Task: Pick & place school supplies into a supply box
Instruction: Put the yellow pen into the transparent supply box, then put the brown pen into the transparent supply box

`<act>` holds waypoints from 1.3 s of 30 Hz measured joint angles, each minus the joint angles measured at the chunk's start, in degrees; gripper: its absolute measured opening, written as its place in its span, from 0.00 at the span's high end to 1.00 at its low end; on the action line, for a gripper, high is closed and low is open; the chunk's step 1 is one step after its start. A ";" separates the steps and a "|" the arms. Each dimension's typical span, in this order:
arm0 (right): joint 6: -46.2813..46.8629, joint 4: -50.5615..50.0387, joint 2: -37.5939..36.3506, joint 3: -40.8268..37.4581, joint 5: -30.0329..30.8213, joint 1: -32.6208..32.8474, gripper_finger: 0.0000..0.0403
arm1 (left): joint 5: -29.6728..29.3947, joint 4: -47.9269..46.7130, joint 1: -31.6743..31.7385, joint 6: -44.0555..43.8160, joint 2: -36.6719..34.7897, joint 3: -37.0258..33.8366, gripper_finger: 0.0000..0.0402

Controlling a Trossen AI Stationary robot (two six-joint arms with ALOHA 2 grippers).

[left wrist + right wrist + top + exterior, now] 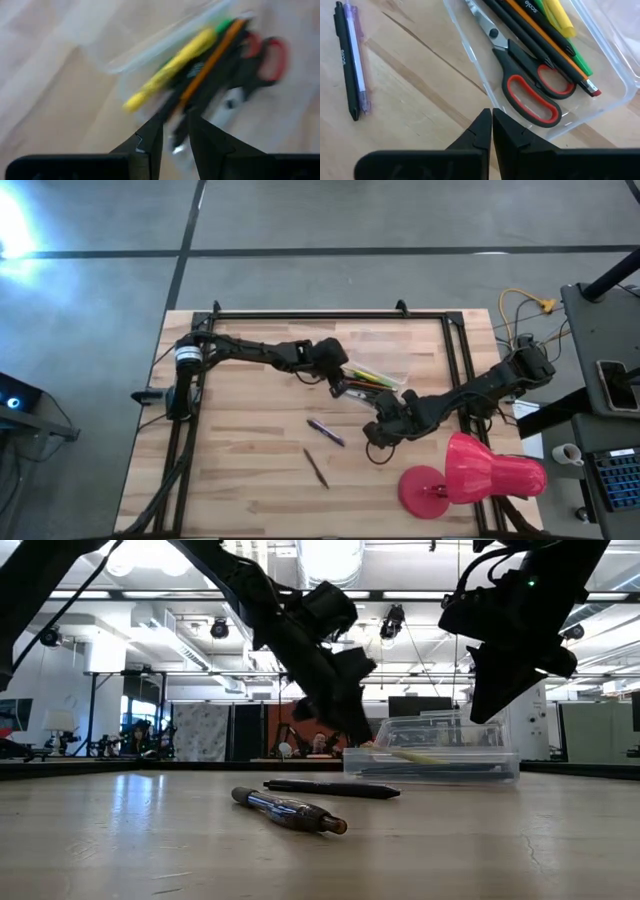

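Note:
The clear supply box stands on the table's far middle and holds a yellow pen, a green one, an orange pencil and red-handled scissors. My left gripper is at the box's left end, closed on a dark pen; this view is blurred. My right gripper is shut and empty, hovering just off the box's near side. A purple pen and a black pen lie side by side on the table. A dark pen lies nearer the front. My left gripper pinches the dark pen near its silver-tipped end between its two fingers. The fingers come slanting down from the table's left. The pen runs on ahead of them, into the box beside the orange pencil.
A large pink-red lamp-shaped object lies at the table's near right corner. A black frame runs round the tabletop. The wood near the front left is bare.

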 joint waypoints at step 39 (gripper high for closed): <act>3.16 0.19 0.00 -0.42 -0.51 0.10 0.98 | -6.72 -3.86 -0.40 5.83 -4.76 0.18 0.81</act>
